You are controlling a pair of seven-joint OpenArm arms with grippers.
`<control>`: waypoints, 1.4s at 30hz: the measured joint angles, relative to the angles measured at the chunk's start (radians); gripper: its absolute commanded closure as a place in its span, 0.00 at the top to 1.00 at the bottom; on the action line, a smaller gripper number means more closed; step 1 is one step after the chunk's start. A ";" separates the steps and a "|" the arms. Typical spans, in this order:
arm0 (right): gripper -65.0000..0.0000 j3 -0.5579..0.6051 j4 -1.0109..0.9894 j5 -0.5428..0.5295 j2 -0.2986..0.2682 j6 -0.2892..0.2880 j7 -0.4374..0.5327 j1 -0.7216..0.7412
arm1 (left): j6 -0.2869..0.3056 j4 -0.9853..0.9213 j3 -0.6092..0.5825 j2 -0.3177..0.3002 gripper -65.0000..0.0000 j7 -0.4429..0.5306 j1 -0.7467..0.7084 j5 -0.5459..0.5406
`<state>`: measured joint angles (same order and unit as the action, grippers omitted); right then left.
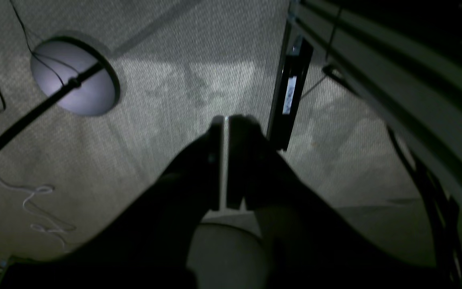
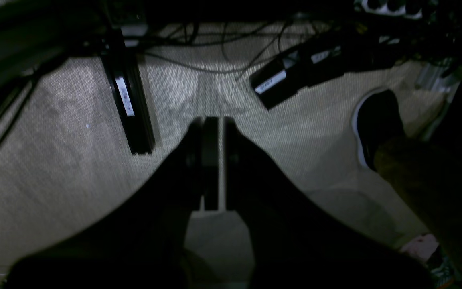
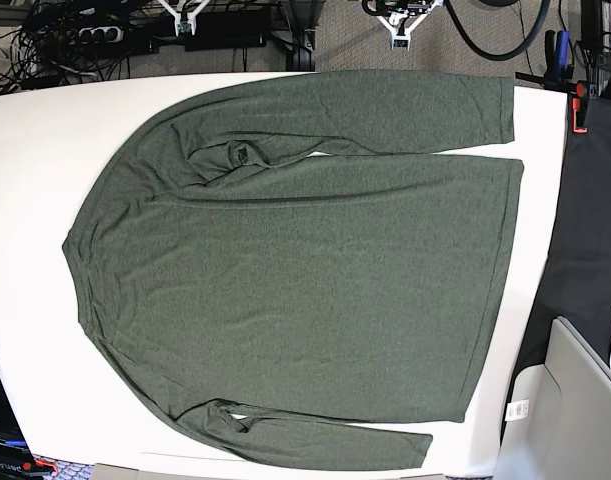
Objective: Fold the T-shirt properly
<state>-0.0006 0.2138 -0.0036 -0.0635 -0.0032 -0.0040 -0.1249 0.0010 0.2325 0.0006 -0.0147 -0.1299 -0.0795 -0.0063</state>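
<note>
Both hands parked off the counter, pointing at carpet. Left hand (image 1: 226, 160): jaws pressed together, only a thin seam between them, nothing held. Right hand (image 2: 215, 160): same, closed on nothing. Both grippers show at the top edge of the base view.

T-shirt (image 3: 305, 270) is well away from both hands, laid flat on the white counter (image 3: 45, 140), collar toward that view's left, hem toward its right, both long sleeves lying along the body's sides. No fold started, by the look of it.

Risks from here:
- Thin knit: a pinch may grab both layers, or slip and drag the whole shirt instead of lifting a sleeve.
- Far sleeve is bunched near the armpit; folding over that puts a lump in the fold.
- Near sleeve's cuff sits close to the counter edge; a loose pull could slide it off.
- Hands must open before descending, otherwise they just push fabric.
</note>
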 measured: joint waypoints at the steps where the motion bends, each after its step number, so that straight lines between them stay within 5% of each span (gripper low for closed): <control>1: 0.01 0.000 0.000 0.000 0.000 0.000 -0.001 -0.001 | 0.000 -0.001 0.000 0.000 0.01 0.000 -0.001 0.000; 22: 0.01 0.001 0.282 0.000 -0.064 0.000 0.007 -0.226 | 0.008 0.294 0.000 -0.103 0.00 0.000 -0.258 -0.007; 32: 0.01 -0.001 0.583 0.000 -0.140 0.000 -0.006 -0.420 | -0.001 0.529 0.000 -0.212 0.00 -0.020 -0.429 -0.298; 42: 0.01 -0.032 0.889 -0.004 -0.178 -0.005 -0.006 -0.589 | 0.000 1.007 0.000 -0.214 0.00 -0.025 -0.693 -0.327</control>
<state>-0.0330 1.1030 -0.0078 -0.2413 -0.0078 -0.0105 -0.7143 0.0013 1.2396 0.0002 -0.2291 -0.1551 -0.7727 -0.3336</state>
